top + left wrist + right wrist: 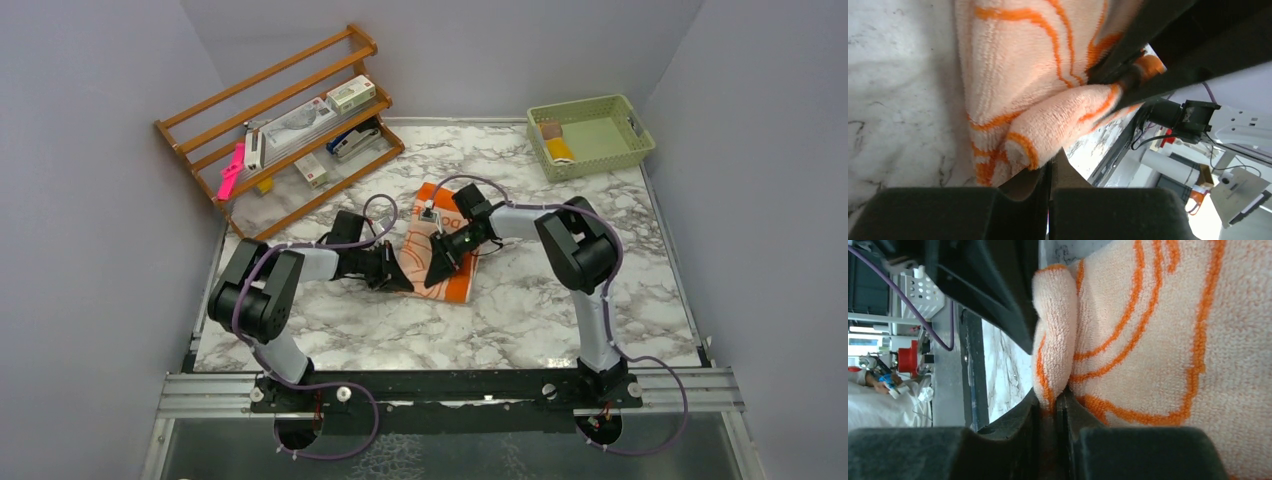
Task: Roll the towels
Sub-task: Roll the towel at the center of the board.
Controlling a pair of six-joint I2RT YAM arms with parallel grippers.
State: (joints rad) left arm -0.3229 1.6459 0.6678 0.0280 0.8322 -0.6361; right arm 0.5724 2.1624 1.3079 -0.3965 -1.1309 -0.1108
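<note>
Both left gripper [1048,172] and right gripper [1053,402] pinch a fold of the orange-and-peach towel [458,287]. I see fleecy pile, curved orange outlines.

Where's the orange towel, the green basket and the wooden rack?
orange towel [458,285]: top view, its near orange edge.
green basket [605,162]: top view, its front wall.
wooden rack [320,190]: top view, its lowest rail.

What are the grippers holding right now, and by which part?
Both hold the orange towel: the left gripper and the right gripper are each shut on a raised fold of its edge.
</note>
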